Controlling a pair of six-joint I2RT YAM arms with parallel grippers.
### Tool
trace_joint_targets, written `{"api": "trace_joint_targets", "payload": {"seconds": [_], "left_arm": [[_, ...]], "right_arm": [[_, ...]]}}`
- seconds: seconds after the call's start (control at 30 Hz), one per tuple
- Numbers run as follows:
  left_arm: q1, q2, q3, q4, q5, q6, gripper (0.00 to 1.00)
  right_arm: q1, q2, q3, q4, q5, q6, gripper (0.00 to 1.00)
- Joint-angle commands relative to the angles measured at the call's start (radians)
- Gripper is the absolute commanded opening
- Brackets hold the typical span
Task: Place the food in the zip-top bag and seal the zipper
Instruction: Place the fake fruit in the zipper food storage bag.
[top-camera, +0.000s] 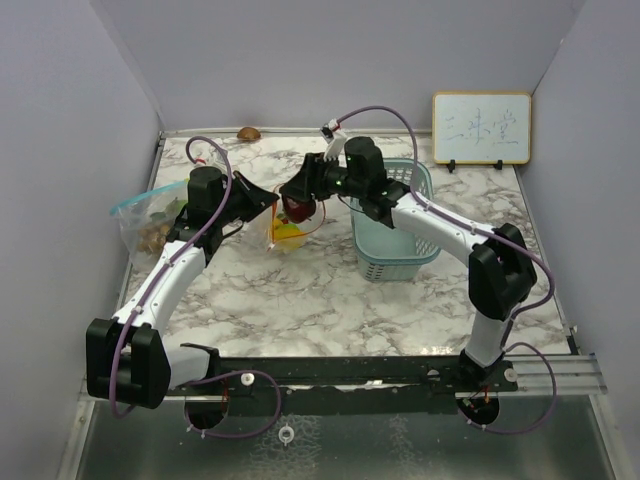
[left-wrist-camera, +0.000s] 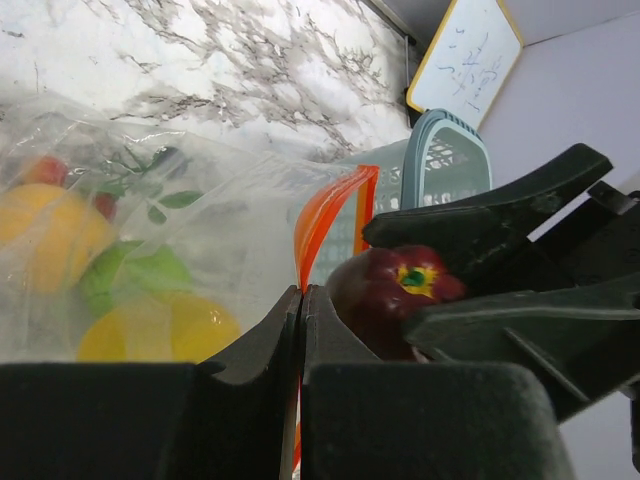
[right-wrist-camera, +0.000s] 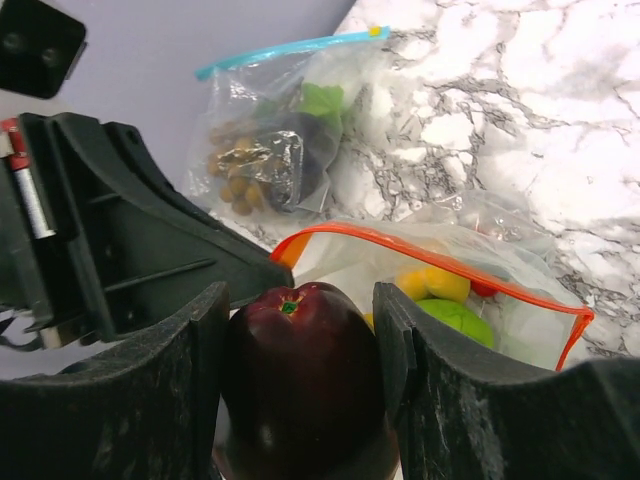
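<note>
Hanging at the bag's (right-wrist-camera: 430, 248) open mouth, the red fruit (right-wrist-camera: 300, 400) is pinched in the right gripper (right-wrist-camera: 300, 297). Yellow pieces (right-wrist-camera: 432, 283) and a green fruit (right-wrist-camera: 458, 320) lie inside the bag. The left gripper (left-wrist-camera: 302, 300), pressed together, nips the bag's orange rim.

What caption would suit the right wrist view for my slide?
Right gripper holds a dark red fruit at the mouth of the orange-zipped bag, pinched open by the left gripper.
</note>
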Motion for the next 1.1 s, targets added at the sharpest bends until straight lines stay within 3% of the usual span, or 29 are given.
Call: {"api": "trace_joint_targets", "payload": {"seconds": [0.0, 0.17, 0.2, 0.4, 0.63, 0.87, 1.0, 1.07], "left_arm": [[0.006, -0.037, 0.014, 0.031, 0.028, -0.013, 0.00], [0.006, -0.030, 0.016, 0.036, 0.030, -0.012, 0.00], [0.006, -0.027, 0.017, 0.039, 0.032, -0.012, 0.00], [0.006, -0.014, 0.016, 0.051, 0.038, -0.015, 0.00], [0.006, -0.014, 0.004, 0.066, 0.044, -0.020, 0.00], [0.006, -0.014, 0.009, 0.066, 0.048, -0.018, 0.00], [0.006, -0.020, 0.013, 0.054, 0.048, -0.009, 0.00], [0.006, -0.023, 0.016, 0.045, 0.045, -0.002, 0.00]], "right_arm": [[0.024, -0.011, 0.027, 0.069, 0.117, 0.003, 0.45], [0.025, -0.080, -0.038, 0.033, 0.192, -0.030, 0.98], [0.025, -0.096, -0.044, 0.024, 0.206, -0.040, 1.00], [0.022, -0.191, -0.039, -0.116, 0.349, -0.110, 0.99], [-0.034, -0.332, 0.006, -0.662, 0.652, -0.189, 1.00], [-0.060, -0.335, -0.080, -0.881, 0.656, -0.195, 0.95], [-0.081, -0.265, -0.090, -0.919, 0.609, -0.202, 0.87], [-0.097, -0.223, -0.090, -0.934, 0.572, -0.211, 0.78]]}}
